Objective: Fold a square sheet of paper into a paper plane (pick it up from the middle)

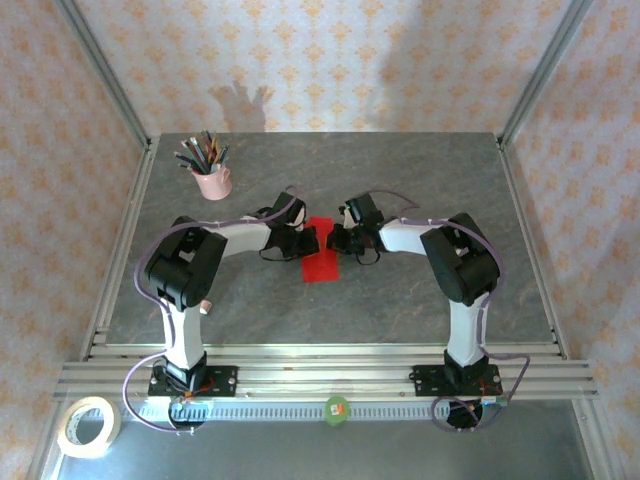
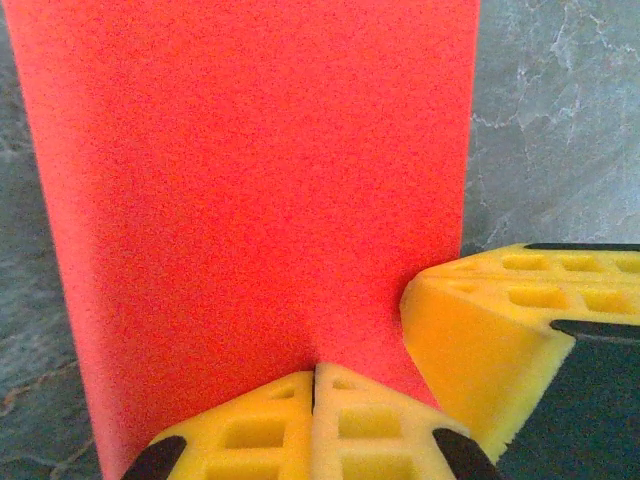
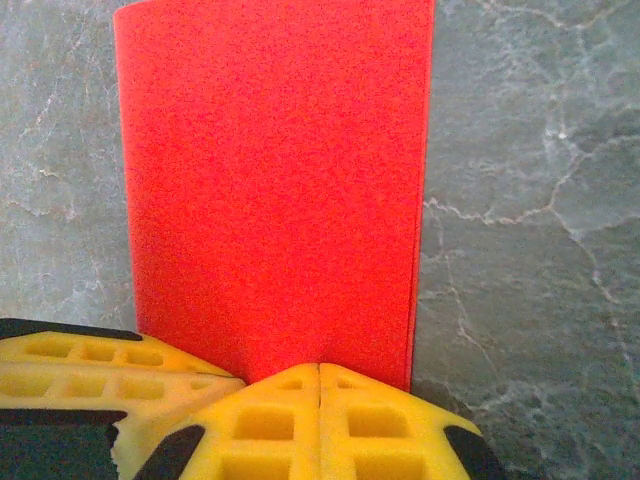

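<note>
Left end effector (image 2: 315,378) is seen nearly closed and right end effector (image 3: 319,372) fully closed, with the yellow fingertips set against the paper plane (image 1: 321,262); whether the sheet is pinched cannot be told. Both arms are bent inward, with the wrists met at the centre of the tabletop (image 1: 420,300). The red paper, a folded rectangle, is laid between them and extends toward 6 o'clock. The label on the green disc (image 1: 336,410) at 6 o'clock is too small to be read.

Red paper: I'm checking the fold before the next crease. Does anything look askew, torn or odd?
Nothing stands out. The red paper lies on the table as a folded rectangle, its layers lined up, with no tear visible.
</note>
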